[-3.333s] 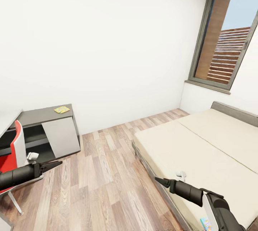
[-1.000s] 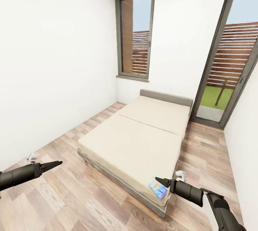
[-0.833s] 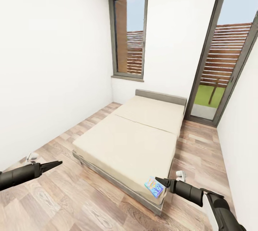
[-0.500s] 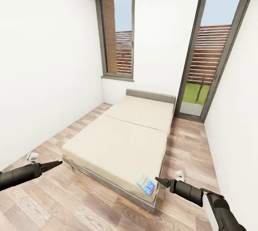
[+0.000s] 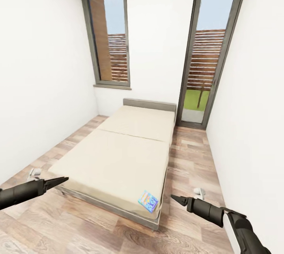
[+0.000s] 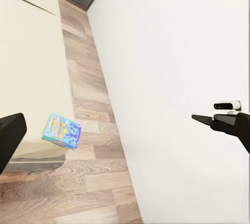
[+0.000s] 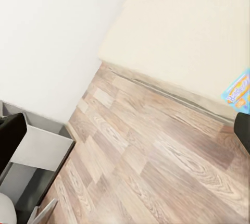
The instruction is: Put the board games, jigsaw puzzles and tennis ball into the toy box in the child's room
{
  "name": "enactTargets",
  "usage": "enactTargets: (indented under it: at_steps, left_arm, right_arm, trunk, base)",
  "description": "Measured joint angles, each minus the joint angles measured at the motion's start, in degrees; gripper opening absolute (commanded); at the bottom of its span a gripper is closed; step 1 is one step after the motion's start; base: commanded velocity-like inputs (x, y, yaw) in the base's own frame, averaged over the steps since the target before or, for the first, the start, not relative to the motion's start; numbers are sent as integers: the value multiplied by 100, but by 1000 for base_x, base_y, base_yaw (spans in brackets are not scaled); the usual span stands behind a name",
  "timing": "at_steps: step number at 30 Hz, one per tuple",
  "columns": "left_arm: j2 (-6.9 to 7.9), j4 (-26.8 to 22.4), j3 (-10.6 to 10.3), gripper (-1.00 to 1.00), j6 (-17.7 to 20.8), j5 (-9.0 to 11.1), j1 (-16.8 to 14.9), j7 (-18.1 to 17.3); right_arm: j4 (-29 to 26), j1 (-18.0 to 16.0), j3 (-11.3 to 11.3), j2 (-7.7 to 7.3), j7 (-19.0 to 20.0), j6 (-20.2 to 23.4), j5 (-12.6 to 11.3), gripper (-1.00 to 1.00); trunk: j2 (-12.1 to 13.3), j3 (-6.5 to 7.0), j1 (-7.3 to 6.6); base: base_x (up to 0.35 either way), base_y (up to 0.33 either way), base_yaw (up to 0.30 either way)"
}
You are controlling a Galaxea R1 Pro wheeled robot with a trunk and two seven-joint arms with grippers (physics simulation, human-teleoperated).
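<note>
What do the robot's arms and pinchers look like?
Both arms are smooth, round, dark grey tubes that narrow toward the front. The left gripper and the right gripper each end in a thin black pointed tip, like a beak. The right arm has a white section near its elbow. No cables or markings show.

A tall dark-framed window [image 5: 109,37] and a glass door [image 5: 205,53] stand in the white wall [image 5: 157,41], above the wood-plank floor [image 5: 189,159].
</note>
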Motion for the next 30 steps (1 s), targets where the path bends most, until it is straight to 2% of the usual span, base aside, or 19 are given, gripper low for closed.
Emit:
enactTargets:
  at_steps: [14,30]
  left_arm:
    - [0,0,-3,100,0,0,0,-2]
    - [-7,-1,-5,100,0,-1,0,4]
  right_arm:
    - [1,0,3,0,-1,0,-1,100]
    - [9,0,0,0,-1,0,-1,100]
  trunk:
    - [0,0,0]
    - [0,0,0]
  base:
    - [0,7,-280]
    - [0,106,-280]
